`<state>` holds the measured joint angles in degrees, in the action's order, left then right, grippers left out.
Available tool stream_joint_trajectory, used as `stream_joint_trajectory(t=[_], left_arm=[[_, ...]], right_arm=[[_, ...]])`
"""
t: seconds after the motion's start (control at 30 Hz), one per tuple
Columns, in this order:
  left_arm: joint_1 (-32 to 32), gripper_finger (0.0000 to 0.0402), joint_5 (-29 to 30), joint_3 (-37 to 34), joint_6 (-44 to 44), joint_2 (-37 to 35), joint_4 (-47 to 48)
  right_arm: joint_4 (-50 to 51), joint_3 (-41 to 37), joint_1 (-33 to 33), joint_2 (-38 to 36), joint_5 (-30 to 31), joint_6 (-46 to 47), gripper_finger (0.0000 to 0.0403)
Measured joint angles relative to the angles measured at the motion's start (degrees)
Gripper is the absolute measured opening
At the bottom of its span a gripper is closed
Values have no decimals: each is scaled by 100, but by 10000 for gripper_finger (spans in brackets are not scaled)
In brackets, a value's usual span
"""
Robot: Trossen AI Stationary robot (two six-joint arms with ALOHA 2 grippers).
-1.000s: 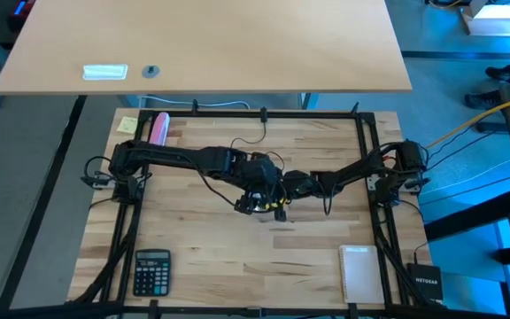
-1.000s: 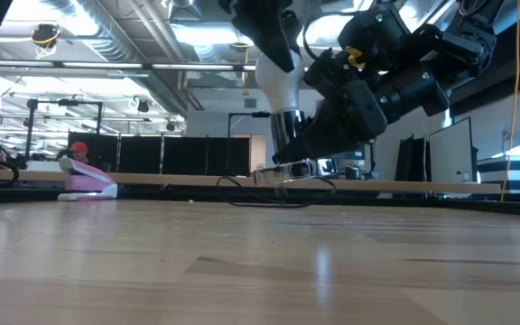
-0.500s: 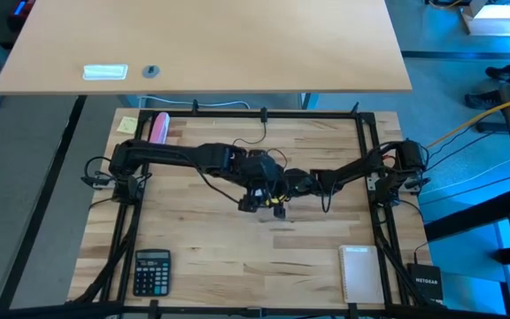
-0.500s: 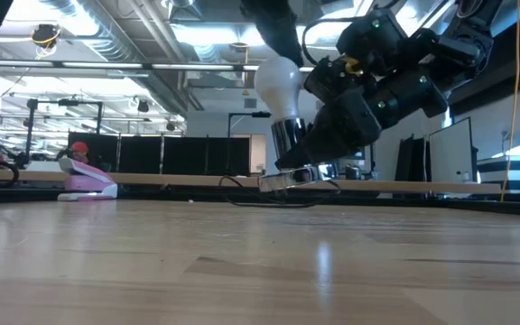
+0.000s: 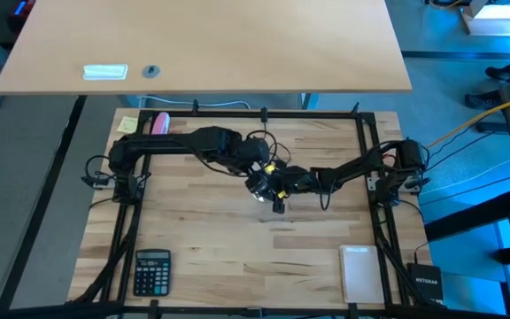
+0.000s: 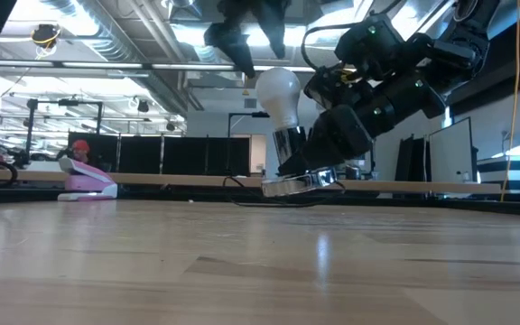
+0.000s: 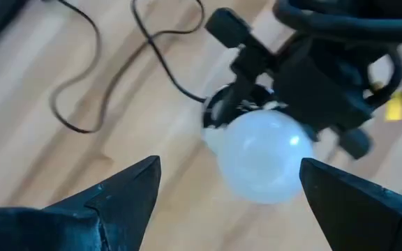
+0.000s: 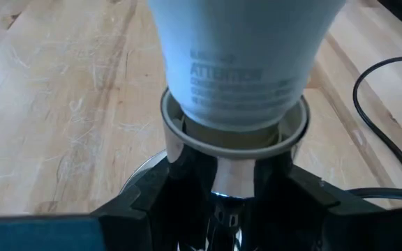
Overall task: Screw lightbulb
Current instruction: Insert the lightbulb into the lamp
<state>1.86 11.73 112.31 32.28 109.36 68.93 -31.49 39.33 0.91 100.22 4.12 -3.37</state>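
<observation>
The white lightbulb (image 6: 276, 90) stands base-down in the round silver socket (image 6: 301, 181) at mid-table, tilted a little; it also shows in the left wrist view (image 7: 267, 164) and the right wrist view (image 8: 236, 49). My right gripper (image 6: 328, 149) is shut on the socket. My left gripper (image 6: 246, 50) is open above the bulb, with its fingers apart on either side of it and clear of it in the left wrist view (image 7: 229, 167). The socket's black cord (image 7: 82, 104) lies slack on the table. My right gripper pinches the socket's silver barrel (image 8: 218, 185) between its two fingers, just below the collar that holds the bulb's neck. The fingers slant down from the table's right side. The socket stands nearly upright with the bulb in it; whether its base touches the table, I cannot tell.
A calculator (image 5: 151, 270) lies at the near left and a white pad (image 5: 361, 273) at the near right. A pink-and-white object (image 5: 158, 127) and a yellow note (image 5: 127, 125) lie at the far left. A black frame (image 5: 264, 115) borders the table.
My left gripper has risen off the bulb and drawn back toward the table's far edge. The bulb, covered before, now shows whole in the socket. My right gripper has kept its hold on the socket.
</observation>
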Motion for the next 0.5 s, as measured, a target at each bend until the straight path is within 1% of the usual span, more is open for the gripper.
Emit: stream_joint_trajectory(t=[0.07,0.13,0.3,0.37,0.5], left_arm=[[57,331,-311,-111,195,-2,-157],[102,331,-474,-230,404,9,-240],[130,331,-656,-477,883,4,-599],[128,331,-684,-512,948,4,-635],[115,331,-860,-578,975,5,-994]], right_arm=[[-2,0,0,0,-2,-12,180],[0,0,-2,0,-2,-24,180],[35,-6,-2,2,0,-109,180],[41,-7,-2,2,-2,-116,180],[18,-7,-2,2,-2,-141,180]])
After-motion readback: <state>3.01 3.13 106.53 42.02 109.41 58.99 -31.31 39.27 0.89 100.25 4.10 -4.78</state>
